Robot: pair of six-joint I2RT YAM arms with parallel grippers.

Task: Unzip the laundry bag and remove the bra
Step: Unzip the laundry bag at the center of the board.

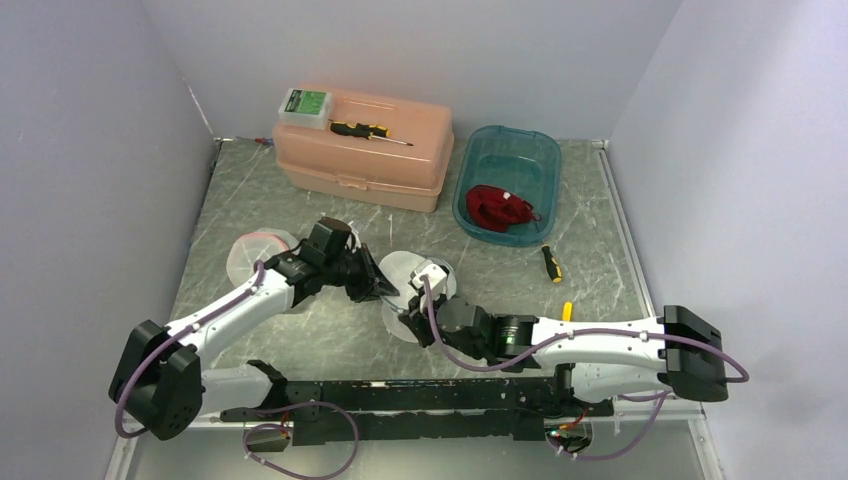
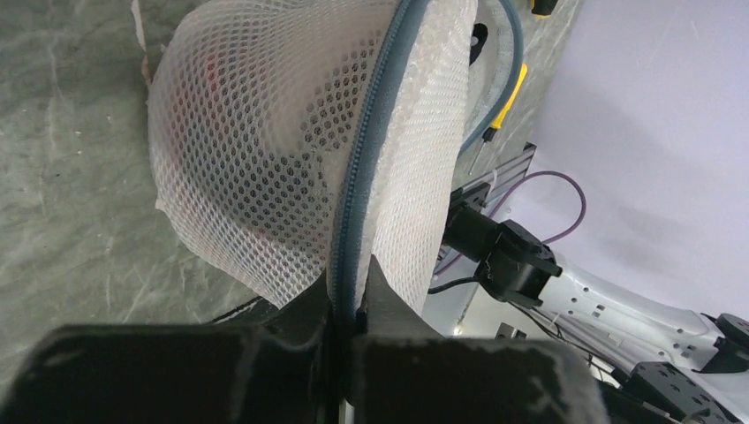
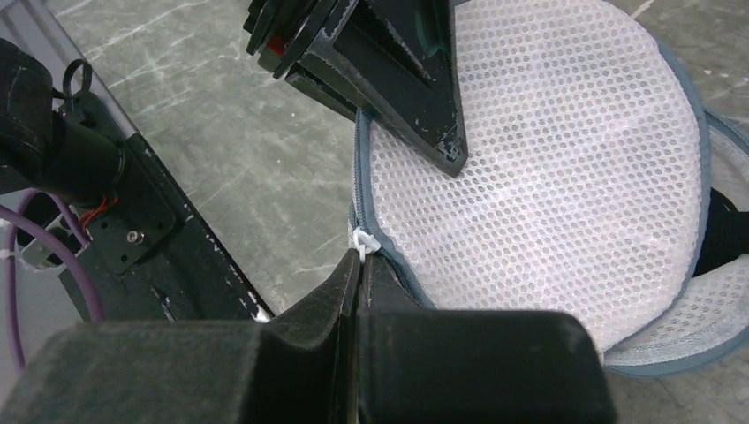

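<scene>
Right hand (image 3: 360, 265): fingers pressed together on the small white zip pull (image 3: 362, 240), at the near rim of the laundry bag (image 3: 548, 177).
Left hand (image 2: 346, 305): clamped on the grey zip seam of the same bag, a little further round the rim, holding it up off the bench (image 1: 590, 230).
Bag: round white mesh, held between the 2 hands near the middle of the bench, just in front of the arms.
Bra: not out yet; a reddish patch shows through the mesh in the left wrist view (probably the bra, though I cannot tell its shape).
Step in hand: unzipping, at its start by my reading; the seam beside the pull looks closed.
Next move: the right hand should draw the pull along the curved seam while the left hand keeps the seam taut, so the mesh does not bunch or the pull slip free.
Hands: 2, both on the bag.
Mesh bags: 2 as far as I can judge, counting the flat round one (image 1: 255, 252) lying to the left.
Toolbox (image 1: 365, 160): 1, peach, at the back.
Green box (image 1: 306, 104): 1, on the toolbox.
Tub (image 1: 508, 130): 1, teal, with 1 red cloth (image 1: 497, 208) inside.
Screwdrivers: 1 on the toolbox (image 1: 370, 130), 1 on the bench (image 1: 551, 263); 1 more yellow handle (image 1: 566, 311) beside the right arm, too hidden to name.
</scene>
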